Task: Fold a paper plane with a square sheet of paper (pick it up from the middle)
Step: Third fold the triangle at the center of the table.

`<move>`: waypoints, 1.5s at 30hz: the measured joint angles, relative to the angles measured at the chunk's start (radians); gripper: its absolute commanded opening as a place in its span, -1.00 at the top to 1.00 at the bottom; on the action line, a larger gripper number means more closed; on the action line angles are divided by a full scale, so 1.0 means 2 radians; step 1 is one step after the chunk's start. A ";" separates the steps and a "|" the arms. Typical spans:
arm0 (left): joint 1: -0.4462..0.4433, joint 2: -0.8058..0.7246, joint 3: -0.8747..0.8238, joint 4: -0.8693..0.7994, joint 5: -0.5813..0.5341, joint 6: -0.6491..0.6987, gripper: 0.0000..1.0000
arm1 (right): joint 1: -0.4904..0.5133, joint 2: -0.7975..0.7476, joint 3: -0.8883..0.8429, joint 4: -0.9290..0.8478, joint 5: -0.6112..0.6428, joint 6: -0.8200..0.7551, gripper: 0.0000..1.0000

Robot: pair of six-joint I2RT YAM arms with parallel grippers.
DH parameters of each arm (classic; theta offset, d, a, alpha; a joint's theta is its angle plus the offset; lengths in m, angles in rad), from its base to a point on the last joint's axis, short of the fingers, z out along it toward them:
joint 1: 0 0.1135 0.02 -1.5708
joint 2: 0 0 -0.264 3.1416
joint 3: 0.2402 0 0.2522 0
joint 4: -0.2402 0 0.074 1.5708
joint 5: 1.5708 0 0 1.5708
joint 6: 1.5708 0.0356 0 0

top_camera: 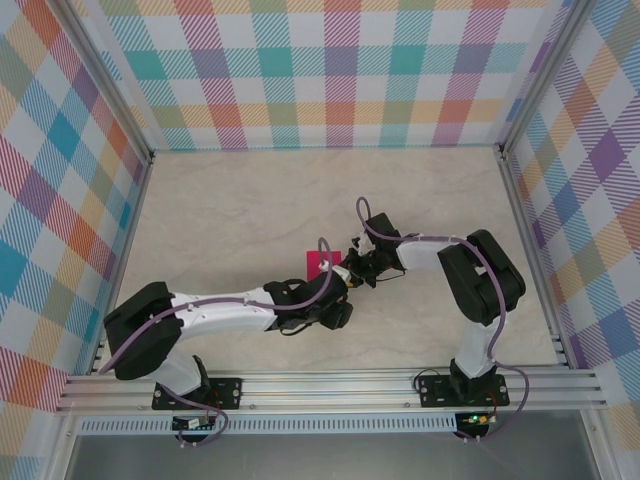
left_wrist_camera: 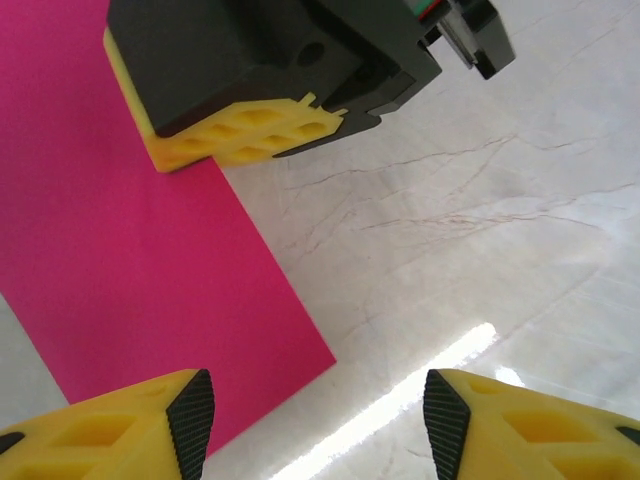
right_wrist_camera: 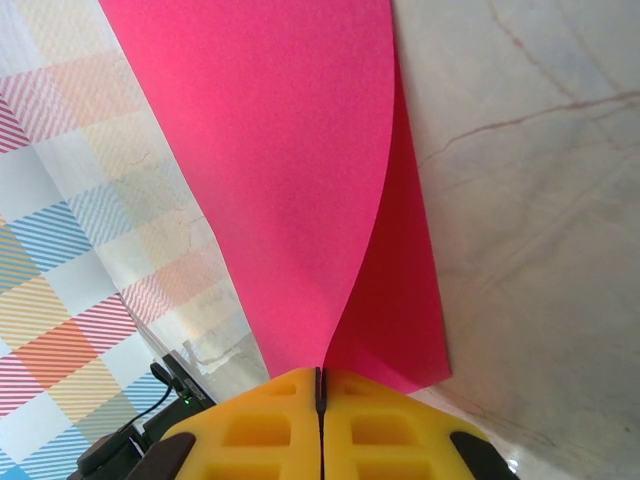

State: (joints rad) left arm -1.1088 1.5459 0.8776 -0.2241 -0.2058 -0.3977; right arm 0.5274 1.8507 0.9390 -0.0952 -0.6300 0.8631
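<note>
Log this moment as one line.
left gripper: open, empty, over table | right gripper: shut on pink sheet | sheet: curled over, both layers pinched

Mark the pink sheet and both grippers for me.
square sheet of paper (right_wrist_camera: 300, 150), right wrist view, curled upper layer.
right gripper (right_wrist_camera: 320, 395), right wrist view, seam between shut fingertips.
left gripper (left_wrist_camera: 318, 425), left wrist view, gap midway between open fingertips.

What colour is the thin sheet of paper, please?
Magenta-pink thin paper sheet, clearest in the right wrist view.
</note>
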 measured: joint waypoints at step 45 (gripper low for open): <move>0.076 -0.039 -0.041 0.009 0.095 0.025 1.00 | -0.004 0.017 0.146 -0.162 0.076 -0.130 0.78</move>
State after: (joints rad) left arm -0.9573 1.4685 0.7952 -0.2070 -0.0162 -0.3473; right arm 0.5198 1.8839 1.2312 -0.4183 -0.4778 0.6025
